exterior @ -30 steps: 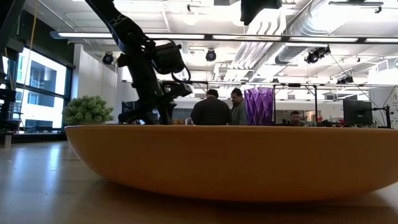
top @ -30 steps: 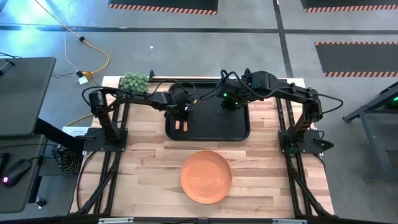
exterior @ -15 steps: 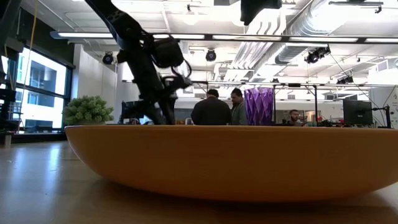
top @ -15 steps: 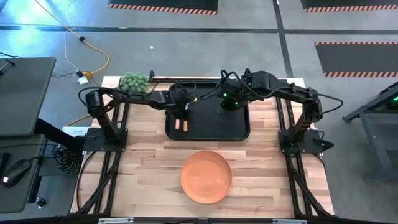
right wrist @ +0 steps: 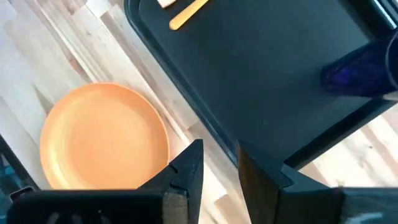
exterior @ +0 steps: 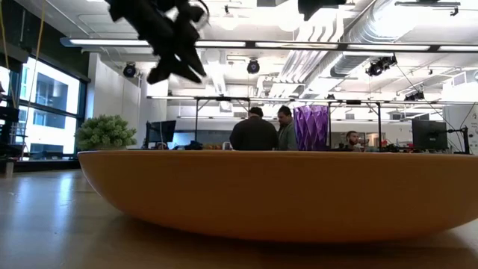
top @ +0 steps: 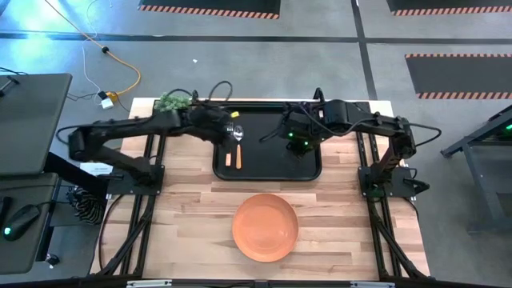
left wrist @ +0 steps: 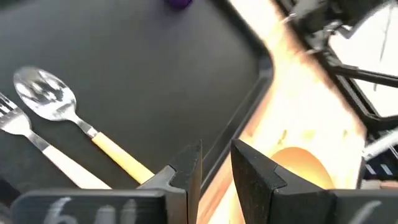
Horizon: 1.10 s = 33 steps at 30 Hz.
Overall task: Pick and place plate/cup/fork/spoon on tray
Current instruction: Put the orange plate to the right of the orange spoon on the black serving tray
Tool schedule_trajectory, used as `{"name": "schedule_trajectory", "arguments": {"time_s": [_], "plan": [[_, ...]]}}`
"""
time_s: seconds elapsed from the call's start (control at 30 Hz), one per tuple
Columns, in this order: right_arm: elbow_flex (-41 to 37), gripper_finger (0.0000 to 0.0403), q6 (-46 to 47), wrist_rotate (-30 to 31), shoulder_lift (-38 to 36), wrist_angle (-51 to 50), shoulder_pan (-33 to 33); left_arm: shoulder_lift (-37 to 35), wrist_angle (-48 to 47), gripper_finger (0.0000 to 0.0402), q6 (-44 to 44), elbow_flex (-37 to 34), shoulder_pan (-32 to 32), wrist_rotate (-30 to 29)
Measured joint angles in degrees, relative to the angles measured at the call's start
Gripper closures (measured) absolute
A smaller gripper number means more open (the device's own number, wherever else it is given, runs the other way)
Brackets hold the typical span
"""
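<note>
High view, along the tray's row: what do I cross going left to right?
Plant → left gripper, over the tray's left part → fork → spoon → right gripper. The cup is too hard to place there.

Cup [top: 299, 144], fork [left wrist: 25, 134], spoon [left wrist: 56, 106] on tray [top: 268, 171], plate [top: 265, 227] off

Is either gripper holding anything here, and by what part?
Nothing is held. The left gripper and right gripper each show an empty gap; spoon and fork lie on the tray.
</note>
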Motion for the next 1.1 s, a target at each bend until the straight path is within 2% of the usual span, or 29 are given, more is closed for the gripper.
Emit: {"name": "schedule_trajectory", "arguments": {"time_s": [0.3, 0.57, 0.77, 1.1], "plan": [[-0.75, 0.0261, 7.98, -1.05, -0.06, 0.0, 4.31, -11.96, -5.66, 0.0326, 5.29, 0.0, 0.0, -0.15], [-11.73, 0.0245, 19.32, -3.99, -0.02, 1.86, 10.99, -19.09, -6.63, 0.0326, 8.46, 0.0, 0.04, -1.03], [-21.53, 0.0245, 25.45, -8.18, -0.02, 11.44, 15.17, -20.6, -6.71, 0.0326, 9.56, 0.0, 0.04, -1.87], [-34.3, 0.0245, 35.56, -8.79, -0.01, 24.42, 20.33, -20.4, -6.58, 0.0326, 9.58, -0.07, 0.04, -1.81]]}}
